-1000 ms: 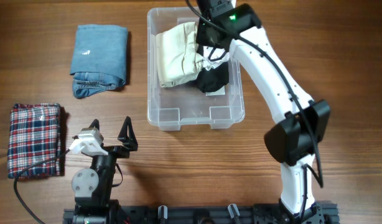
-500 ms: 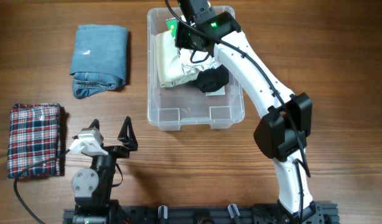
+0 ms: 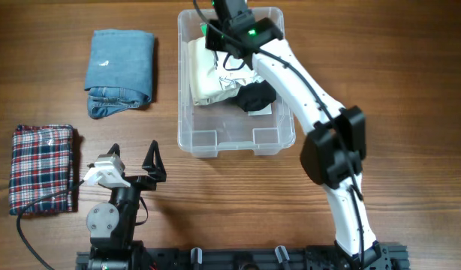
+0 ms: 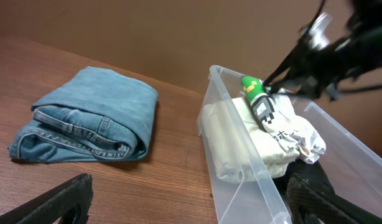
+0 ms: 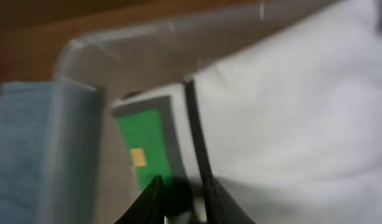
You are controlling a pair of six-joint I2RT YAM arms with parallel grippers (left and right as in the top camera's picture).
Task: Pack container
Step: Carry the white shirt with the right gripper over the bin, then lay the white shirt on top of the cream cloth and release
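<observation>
The clear plastic container [image 3: 235, 146] stands at the top middle of the table. It holds a folded cream cloth [image 3: 206, 75], a white printed cloth [image 3: 234, 79] and a black cloth [image 3: 257, 96]. My right gripper [image 3: 215, 35] is over the container's far left corner, shut on the green-and-grey part of the white printed cloth. That part shows in the left wrist view [image 4: 256, 98] above the cream cloth [image 4: 231, 143], and blurred in the right wrist view [image 5: 144, 149] past my right gripper [image 5: 178, 190]. My left gripper [image 3: 133, 161] is open and empty near the front edge.
Folded blue jeans [image 3: 120, 71] lie left of the container, also in the left wrist view [image 4: 91, 118]. A folded plaid cloth [image 3: 41, 169] lies at the far left front. The container's near wall [image 4: 241, 155] stands right of my left gripper [image 4: 191, 208].
My right gripper moved from over the white and black cloths to the container's far left corner, and the green-and-grey part of the white cloth came into view with it. The left arm has not moved.
</observation>
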